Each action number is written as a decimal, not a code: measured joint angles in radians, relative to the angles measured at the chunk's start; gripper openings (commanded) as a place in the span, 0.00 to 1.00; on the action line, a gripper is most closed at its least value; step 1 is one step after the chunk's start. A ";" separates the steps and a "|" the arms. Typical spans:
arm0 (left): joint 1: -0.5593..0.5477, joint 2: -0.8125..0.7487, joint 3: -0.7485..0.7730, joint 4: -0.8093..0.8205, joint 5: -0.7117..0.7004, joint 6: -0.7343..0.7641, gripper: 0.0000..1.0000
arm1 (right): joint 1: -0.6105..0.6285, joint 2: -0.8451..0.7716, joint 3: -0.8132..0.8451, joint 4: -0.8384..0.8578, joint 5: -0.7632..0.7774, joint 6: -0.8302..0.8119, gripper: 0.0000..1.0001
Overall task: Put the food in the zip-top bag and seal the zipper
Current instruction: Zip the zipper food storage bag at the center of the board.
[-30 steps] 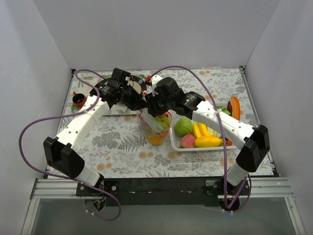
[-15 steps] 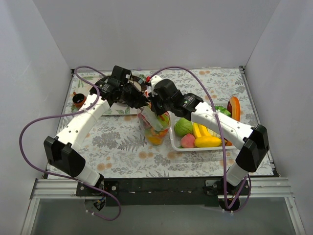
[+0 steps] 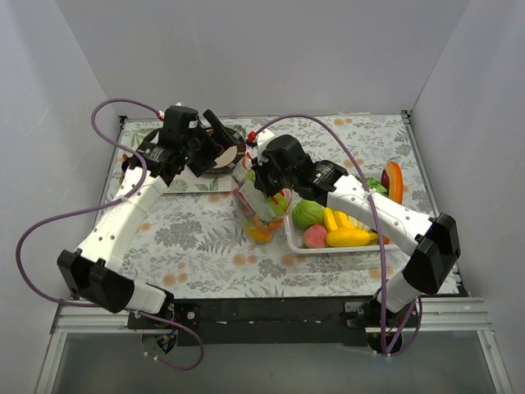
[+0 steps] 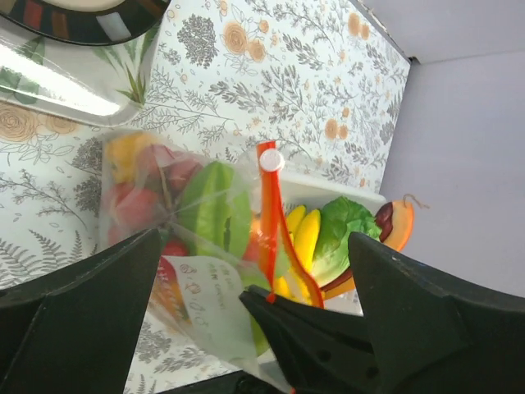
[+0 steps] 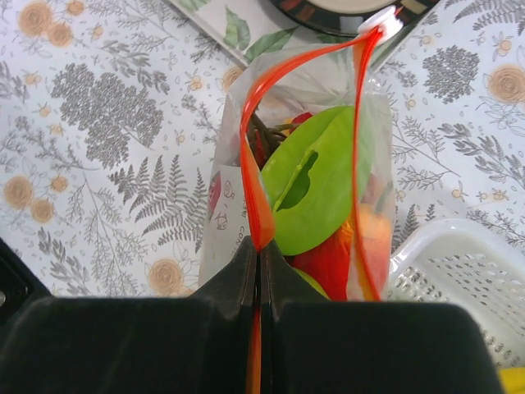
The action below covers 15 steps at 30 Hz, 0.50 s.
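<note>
The left gripper (image 3: 216, 136) has let go and drawn back toward the dark-rimmed plate (image 3: 223, 154), jaws spread wide, while the right gripper (image 5: 259, 254) stays pinched on the orange-red zipper (image 5: 250, 164) of the zip-top bag (image 3: 258, 215), which holds toy food (image 5: 316, 189) beside the white basket (image 3: 292, 238), mouth gaping, so sealing remains.

White-shelled left arm (image 3: 123, 217) and right arm (image 3: 373, 205) have blocky black joint housings and looping purple cables (image 3: 49, 218); the left gripper (image 4: 254, 238) has matte black wedge-shaped fingers (image 4: 74, 312).
</note>
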 measured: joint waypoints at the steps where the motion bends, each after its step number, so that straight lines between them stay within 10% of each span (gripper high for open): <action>1: 0.010 -0.048 -0.070 0.068 -0.004 0.026 0.98 | 0.000 -0.005 -0.008 0.006 -0.013 -0.003 0.01; 15: 0.270 -0.050 -0.261 0.278 0.348 -0.191 0.67 | 0.053 -0.138 -0.184 0.089 -0.077 -0.059 0.01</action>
